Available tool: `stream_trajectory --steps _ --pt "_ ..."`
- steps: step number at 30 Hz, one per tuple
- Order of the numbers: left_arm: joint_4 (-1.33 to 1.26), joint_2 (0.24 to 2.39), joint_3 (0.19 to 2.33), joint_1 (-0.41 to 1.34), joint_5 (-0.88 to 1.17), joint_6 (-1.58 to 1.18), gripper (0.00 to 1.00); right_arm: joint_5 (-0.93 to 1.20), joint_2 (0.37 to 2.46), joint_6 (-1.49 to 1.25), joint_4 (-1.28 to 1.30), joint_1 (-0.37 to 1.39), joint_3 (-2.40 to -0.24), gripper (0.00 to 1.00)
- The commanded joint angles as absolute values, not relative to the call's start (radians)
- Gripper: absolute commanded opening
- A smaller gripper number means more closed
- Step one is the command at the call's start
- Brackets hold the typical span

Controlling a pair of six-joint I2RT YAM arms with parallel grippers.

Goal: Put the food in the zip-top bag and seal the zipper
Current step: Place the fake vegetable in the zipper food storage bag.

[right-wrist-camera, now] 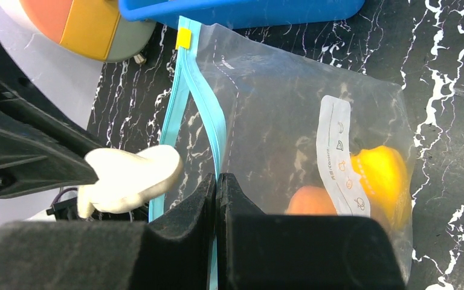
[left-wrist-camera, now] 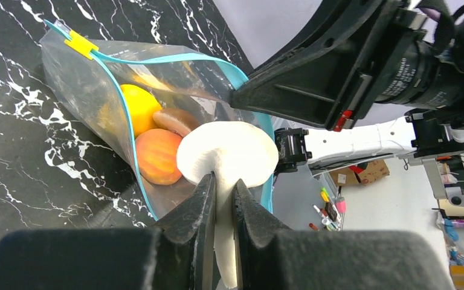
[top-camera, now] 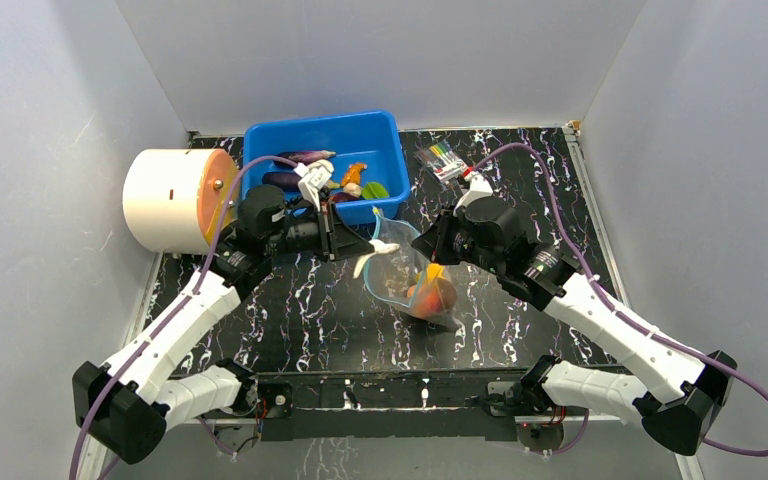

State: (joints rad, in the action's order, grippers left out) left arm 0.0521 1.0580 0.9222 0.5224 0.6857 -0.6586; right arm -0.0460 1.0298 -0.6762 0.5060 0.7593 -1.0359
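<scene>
- At the mouth of the zip-top bag [right-wrist-camera: 278, 109], the right gripper [right-wrist-camera: 216, 181] was clenched on the teal zipper [right-wrist-camera: 190, 103]. Its two black fingers were pressed flat together over the plastic, and they held that edge up while the bag's bottom rested on the table [top-camera: 290, 310].
- Just beside that mouth, the left gripper [left-wrist-camera: 220, 187] grasped a white toy mushroom [left-wrist-camera: 226, 154] by its stem. The cap was turned towards the opening and sat at the rim, but whether it had crossed inside could not be told.
- The two sides of the zipper were parted, so the mouth was open. A yellow slider tab [right-wrist-camera: 183, 37] sat at the end of the strip away from the right gripper.
- Inside the bag, near its bottom, lay a yellow pepper [right-wrist-camera: 380, 175] and an orange fruit [right-wrist-camera: 308, 202], touching each other.
- A brownish piece [left-wrist-camera: 175, 121] showed between those two in the left wrist view, and what it was could not be told.
- Beyond the bag, on its far side, a blue bin [top-camera: 325, 140] held more food. A purple eggplant [top-camera: 305, 156], a small orange piece [top-camera: 353, 172] and a green slice [top-camera: 375, 189] could be made out, and the rest was too small to name.
- Far-left of the bag, beside the bin, a white cylinder [top-camera: 165, 200] with an orange face lay on its side.
- Far-right of the bag and apart from it, a clear packet of coloured markers [top-camera: 443, 160] lay on the table.
</scene>
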Motion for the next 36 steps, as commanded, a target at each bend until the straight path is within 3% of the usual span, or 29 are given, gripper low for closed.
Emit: stream_trajectory --steps 1,27,31,36 --pt "0.074 1.079 0.937 0.558 0.633 -0.664 0.00 -0.037 1.027 -0.683 0.430 0.764 -1.063 0.00" --pt "0.045 1.269 0.937 0.684 0.411 -0.590 0.06 0.098 0.953 -0.838 0.262 0.764 -0.937 0.00" --pt "0.003 1.287 0.924 0.684 0.425 -0.590 0.13 0.095 0.958 -0.833 0.256 0.764 -0.937 0.00" --pt "0.032 1.287 0.943 0.684 0.415 -0.579 0.40 0.077 0.962 -0.822 0.260 0.763 -0.939 0.00"
